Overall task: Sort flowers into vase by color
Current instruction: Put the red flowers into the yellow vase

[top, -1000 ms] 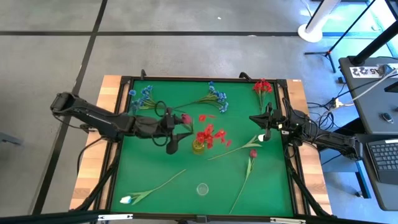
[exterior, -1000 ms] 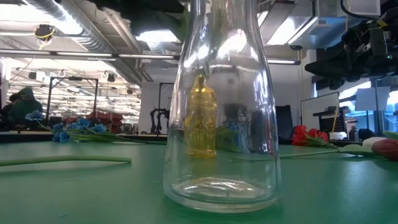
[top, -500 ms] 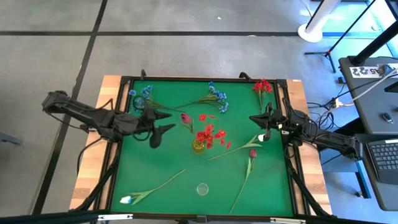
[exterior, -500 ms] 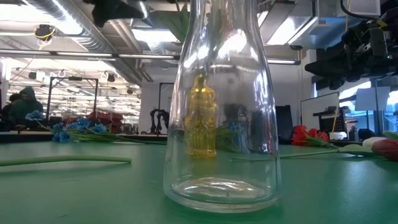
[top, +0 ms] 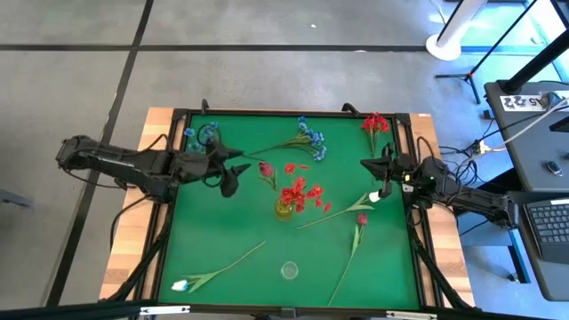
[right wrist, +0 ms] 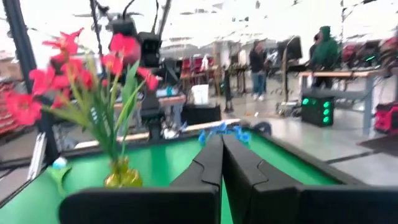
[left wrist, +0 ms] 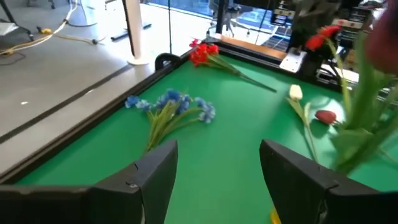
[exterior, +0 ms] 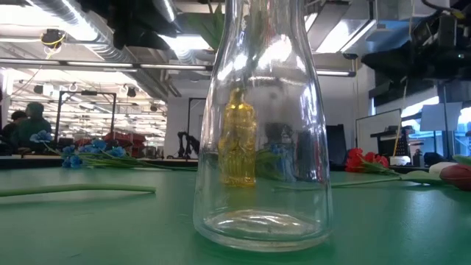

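A small yellow vase [top: 284, 210] stands mid-table holding red-blossom sprays [top: 300, 192] and a pink bud [top: 266, 169] that leans toward the left. My left gripper [top: 233, 174] is open and empty, left of that bud. Its wrist view shows the bud's stem [left wrist: 367, 106] close by. My right gripper [top: 380, 176] is shut and empty near the right edge, above a white bud [top: 374, 197]. An empty clear vase [top: 289, 269] stands near the front edge. Blue sprays [top: 311, 139] [top: 201, 134], a red spray [top: 375, 124], a red bud [top: 361, 219] and a white bud [top: 181, 285] lie flat on the mat.
A black raised frame [top: 174, 178] borders the green mat. The clear vase [exterior: 261, 147] fills the low view, with the yellow vase [exterior: 239, 140] behind it. The long stems [top: 342, 271] [top: 233, 260] lie across the front half of the mat. People stand in the room beyond.
My left gripper has drawn back from the pink bud toward the table's left and far edges, staying open. The bud stays leaning from the yellow vase. My right gripper has risen a little.
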Available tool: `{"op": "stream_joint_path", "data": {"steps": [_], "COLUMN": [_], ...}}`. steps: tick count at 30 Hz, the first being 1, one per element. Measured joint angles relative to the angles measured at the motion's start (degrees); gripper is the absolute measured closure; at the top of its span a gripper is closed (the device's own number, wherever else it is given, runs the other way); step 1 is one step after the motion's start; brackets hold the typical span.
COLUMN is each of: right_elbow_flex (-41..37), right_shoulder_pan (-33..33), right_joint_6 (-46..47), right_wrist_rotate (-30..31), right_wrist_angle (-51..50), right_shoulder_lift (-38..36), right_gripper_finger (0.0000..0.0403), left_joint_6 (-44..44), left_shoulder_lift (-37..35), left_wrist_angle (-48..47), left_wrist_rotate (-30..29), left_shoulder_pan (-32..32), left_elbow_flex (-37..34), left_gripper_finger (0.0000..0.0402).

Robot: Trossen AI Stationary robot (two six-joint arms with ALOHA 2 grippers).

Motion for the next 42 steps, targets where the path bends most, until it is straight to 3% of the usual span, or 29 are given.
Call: {"op": "stream_joint_path", "data": {"steps": [4,9,15,18,22,26,32,38,42], "right_elbow_flex": [0.0,0.0,0.0,3.3,11.8,18.6,29.5,34.0,34.0], "right_shoulder_pan": [0.0,0.0,0.0,0.0,0.0,0.0,0.0,0.0,-1.6], "right_joint_6": [0.5,6.4,6.1,9.0,12.4,12.7,17.6,24.5,27.9], "right_wrist_rotate": [1.2,-1.7,1.9,9.6,17.6,21.1,34.3,36.3,37.3], "right_wrist_angle": [5.6,11.2,10.8,-0.8,-21.0,-28.2,-45.5,-56.2,-60.2], "right_shoulder_lift": [0.0,0.0,0.0,0.2,4.5,11.9,26.1,39.6,46.4], "right_gripper_finger": [0.0393,0.0393,0.0393,0.0393,0.0393,0.0393,0.0393,0.0389,0.0354], "left_joint_6": [0.2,0.8,4.4,7.5,8.2,8.2,8.1,7.6,2.7], "left_shoulder_lift": [0.0,1.3,0.5,-1.0,-1.2,-0.7,-0.9,-0.9,-0.8], "left_wrist_angle": [-0.3,-0.4,9.5,16.9,19.0,17.8,19.1,17.2,16.5], "left_wrist_rotate": [8.0,16.9,22.7,25.1,25.7,25.7,25.6,25.6,25.3], "left_shoulder_pan": [6.9,15.7,18.6,18.0,18.6,18.7,18.6,18.9,18.1], "left_elbow_flex": [0.0,0.0,0.0,0.1,0.1,-0.1,-2.4,-4.4,-6.4], "left_gripper_finger": [0.0178,0.0178,0.0178,0.0178,0.0178,0.0178,0.0179,0.0179,0.0179]}}
